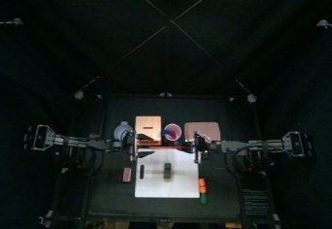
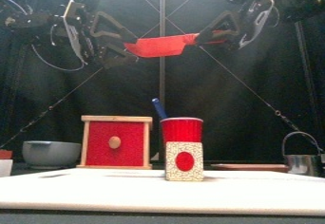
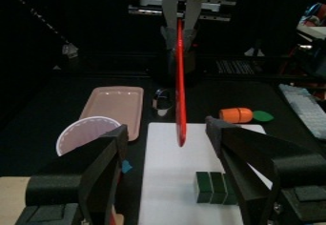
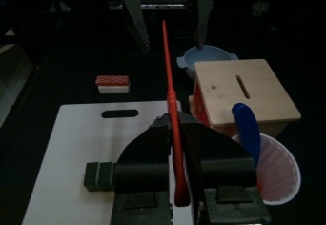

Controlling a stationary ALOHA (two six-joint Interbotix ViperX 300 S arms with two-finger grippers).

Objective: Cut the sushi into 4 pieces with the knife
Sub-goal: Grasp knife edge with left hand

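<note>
A flat red knife hangs high above the table between both arms. My right gripper (image 2: 210, 36) is shut on one end of it (image 4: 171, 95). My left gripper (image 2: 117, 49) is open, its jaws wide on either side of the other end (image 3: 182, 124). The dark green sushi roll (image 3: 219, 184) lies on the white cutting board (image 3: 173, 186), below the grippers; it also shows in the right wrist view (image 4: 99, 176). The blue knife (image 2: 159, 106) stands in the red cup (image 2: 181, 130) behind the board.
A wooden box with a red drawer front (image 2: 116, 142) stands left of the cup, a blue-grey bowl (image 2: 51, 153) further left. The metal pot (image 2: 301, 157) is at the right. A white speckled toy with a red oval (image 2: 184, 161) stands before the cup. A pink tray (image 3: 112, 103) and an orange toy (image 3: 239, 115) lie beside the board.
</note>
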